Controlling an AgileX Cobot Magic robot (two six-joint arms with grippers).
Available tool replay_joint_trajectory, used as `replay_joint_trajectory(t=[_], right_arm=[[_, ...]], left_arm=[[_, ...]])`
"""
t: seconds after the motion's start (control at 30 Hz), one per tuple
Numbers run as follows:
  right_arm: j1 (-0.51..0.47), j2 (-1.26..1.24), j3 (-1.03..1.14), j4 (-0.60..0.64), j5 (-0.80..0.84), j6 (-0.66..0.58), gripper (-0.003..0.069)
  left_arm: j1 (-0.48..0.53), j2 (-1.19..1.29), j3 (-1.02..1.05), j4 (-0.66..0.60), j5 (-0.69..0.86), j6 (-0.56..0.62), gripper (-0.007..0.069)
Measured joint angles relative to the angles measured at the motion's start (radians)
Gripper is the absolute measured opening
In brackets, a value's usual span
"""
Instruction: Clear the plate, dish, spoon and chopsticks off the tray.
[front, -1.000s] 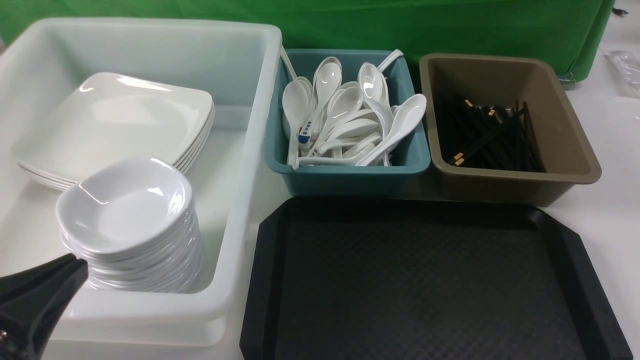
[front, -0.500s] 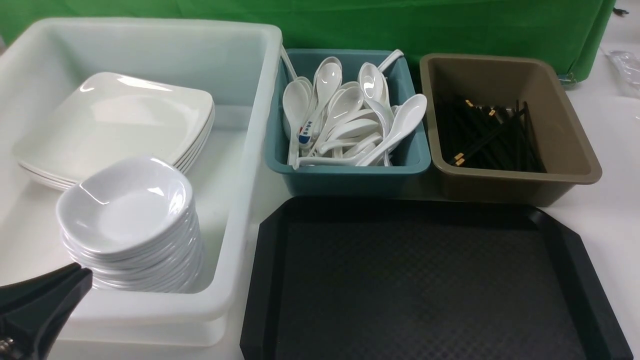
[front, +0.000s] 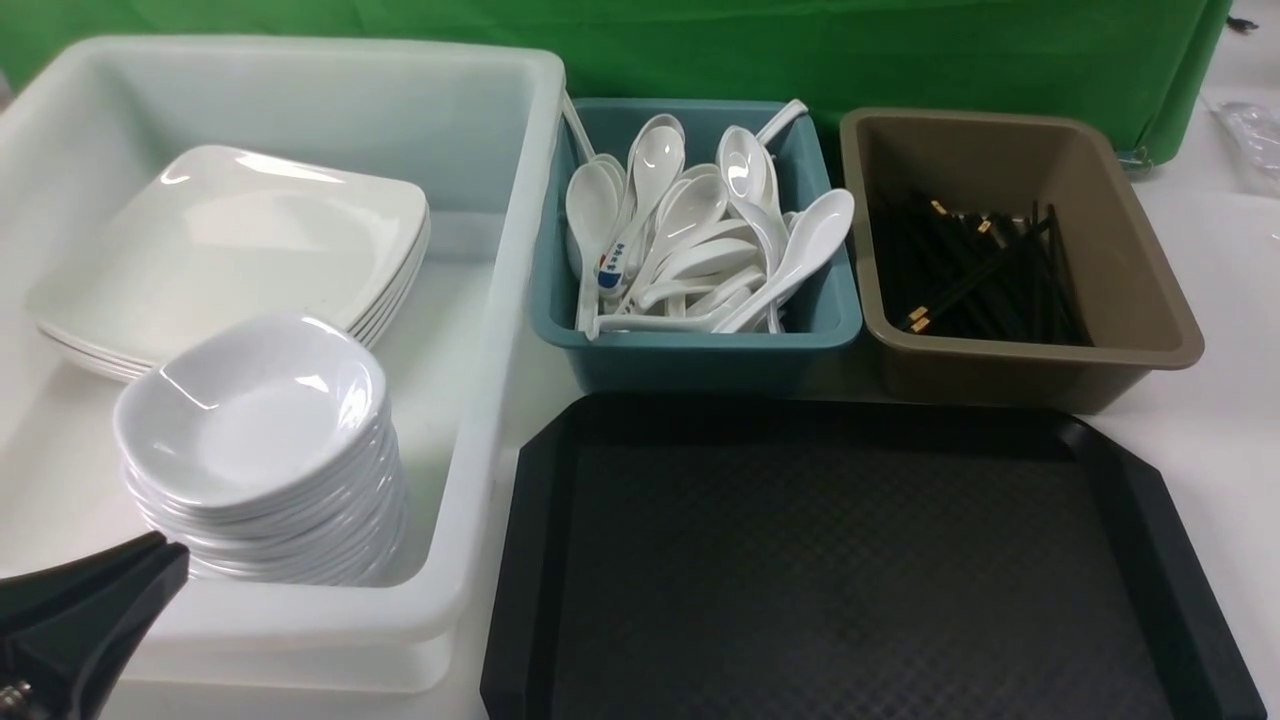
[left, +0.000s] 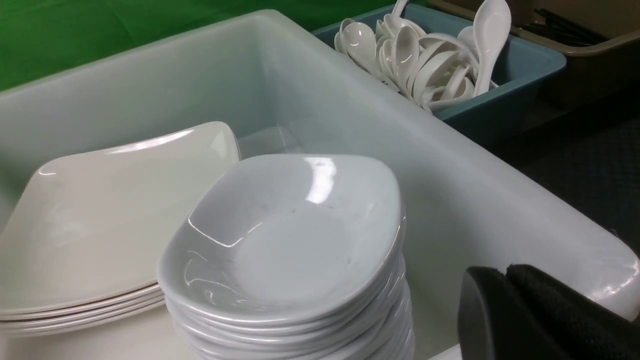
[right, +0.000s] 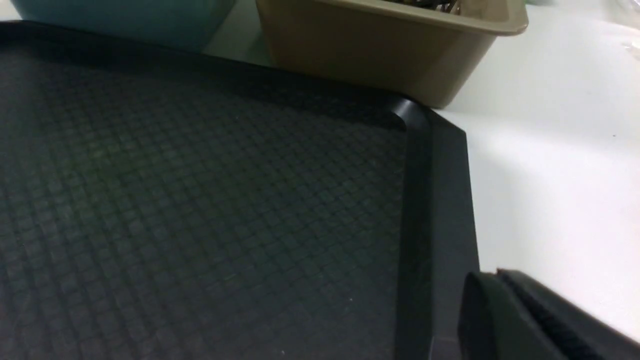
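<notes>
White tub (front: 480, 300) holds plates (front: 240, 240) and dishes (front: 250, 420); both arms' fingers (left: 505, 305) seemingly pressed together, gripping nothing.

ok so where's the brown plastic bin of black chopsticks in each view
Front view: brown plastic bin, upper right, behind the black tray.
Left wrist view: only part of it, top right corner.
Right wrist view: its outer wall, along the top edge.
Shared landmark: the teal plastic spoon bin beside it.
</notes>
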Motion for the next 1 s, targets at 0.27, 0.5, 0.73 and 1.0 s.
replay_joint_trajectory(t=[0.27, 0.5, 0.73, 1.0], right_arm=[[0.0, 0.0, 0.0, 0.0, 0.0, -0.004, 0.0019], [0.0, 0.0, 0.0, 0.0, 0.0, -0.004, 0.0032], [0.0, 0.0, 0.0, 0.0, 0.0, -0.004, 0.0036], [0.0, 0.0, 0.0, 0.0, 0.0, -0.004, 0.0057]], left_arm=[[0.0, 0.0, 0.0, 0.0, 0.005, 0.0, 0.0017], [0.0, 0.0, 0.0, 0.0, 0.005, 0.0, 0.0017], [0.0, 0.0, 0.0, 0.0, 0.005, 0.0, 0.0017], [0.0, 0.0, 0.0, 0.0, 0.005, 0.0, 0.0017]])
